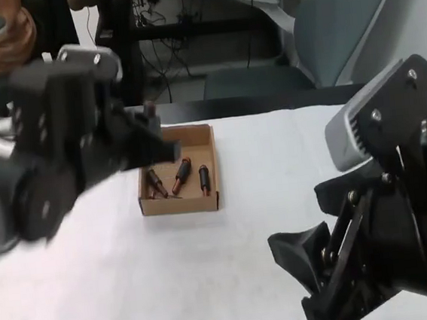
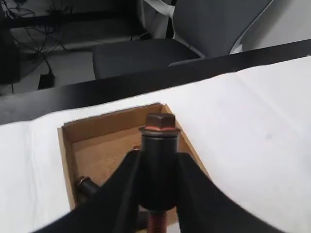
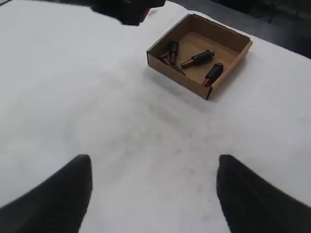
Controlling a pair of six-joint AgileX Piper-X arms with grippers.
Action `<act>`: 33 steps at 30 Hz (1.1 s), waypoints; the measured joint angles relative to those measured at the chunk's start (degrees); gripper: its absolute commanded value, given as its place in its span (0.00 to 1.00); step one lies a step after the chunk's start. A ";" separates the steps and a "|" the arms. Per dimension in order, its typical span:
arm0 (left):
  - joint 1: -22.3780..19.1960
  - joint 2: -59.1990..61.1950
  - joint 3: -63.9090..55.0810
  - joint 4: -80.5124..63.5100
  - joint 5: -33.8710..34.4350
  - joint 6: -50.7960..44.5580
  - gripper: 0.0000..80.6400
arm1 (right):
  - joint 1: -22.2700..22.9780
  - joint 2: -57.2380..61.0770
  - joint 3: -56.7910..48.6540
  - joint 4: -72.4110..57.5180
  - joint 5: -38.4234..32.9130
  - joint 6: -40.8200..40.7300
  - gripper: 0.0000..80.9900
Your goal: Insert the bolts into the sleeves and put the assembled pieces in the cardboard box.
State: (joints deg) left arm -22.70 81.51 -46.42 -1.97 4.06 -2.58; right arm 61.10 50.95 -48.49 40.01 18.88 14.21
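At the 5 o'clock corner of the bench, nearest the camera, the right gripper [image 3: 154,162] is held low over the white cloth [image 1: 98,292]. Its two dark fingers are spread wide apart and nothing is gripped between them. Only bare cloth lies under it, and the task's things are well apart from it, towards 11 o'clock. Farther out, close to the bench's far edge, the cardboard box [image 1: 180,205] is set on the cloth with its open top upward. Assembled pieces are seen lying flat on its floor, each a dark sleeve with a copper-coloured bolt through it: one at the 9 o'clock side [image 1: 155,182], one in the middle [image 1: 181,174] and one at the 3 o'clock side [image 1: 204,177]. Whether a further piece lies beside the 9 o'clock one cannot be told. Above the box's 9 o'clock side the left gripper [image 2: 157,167] is held, its fingers clenched on the sleeve [image 2: 158,145] of another assembled piece. That sleeve is kept upright between the fingertips. The hexagonal head of the bolt [image 2: 160,122] sits on its upper rim and the threaded end sticks out below. The box's floor is seen beneath and beyond this piece. Past the bench's far edge, at 1 o'clock, an office chair [image 1: 337,27] is seen.
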 measured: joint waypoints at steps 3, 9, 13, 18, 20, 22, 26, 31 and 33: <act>0.01 7.27 -7.71 8.55 0.37 0.45 0.02 | -0.52 0.81 0.00 0.57 0.08 -1.01 0.64; 0.01 19.49 -16.53 21.18 0.37 0.92 0.02 | -3.44 1.41 0.00 5.48 0.08 -0.67 0.64; 0.15 24.40 -19.19 23.61 -0.58 1.03 0.02 | -4.41 1.41 0.00 8.07 0.08 -0.54 0.64; 0.81 27.55 -21.48 22.73 -1.30 1.03 0.02 | -4.45 1.41 0.00 8.90 -0.92 -0.28 0.64; 1.14 28.31 -21.73 21.68 -1.09 1.03 0.02 | -4.45 1.41 0.00 8.89 -1.52 0.06 0.64; 1.40 28.40 -21.83 21.50 0.23 0.02 0.02 | -4.45 1.41 0.00 8.89 -1.94 0.19 0.64; 1.43 28.40 -22.16 20.47 0.71 -0.73 0.02 | -4.45 1.41 0.53 8.36 -2.14 0.19 0.64; 1.43 28.40 -22.17 18.32 -0.66 0.69 0.23 | -4.45 1.41 4.66 4.33 -2.14 0.43 0.75; 1.43 28.55 -22.17 16.78 -0.70 2.58 0.55 | -4.45 1.41 8.12 1.24 -2.14 1.21 0.85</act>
State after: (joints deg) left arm -21.27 110.06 -68.59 14.82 3.35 0.00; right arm 56.65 52.36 -40.38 41.25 16.75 15.43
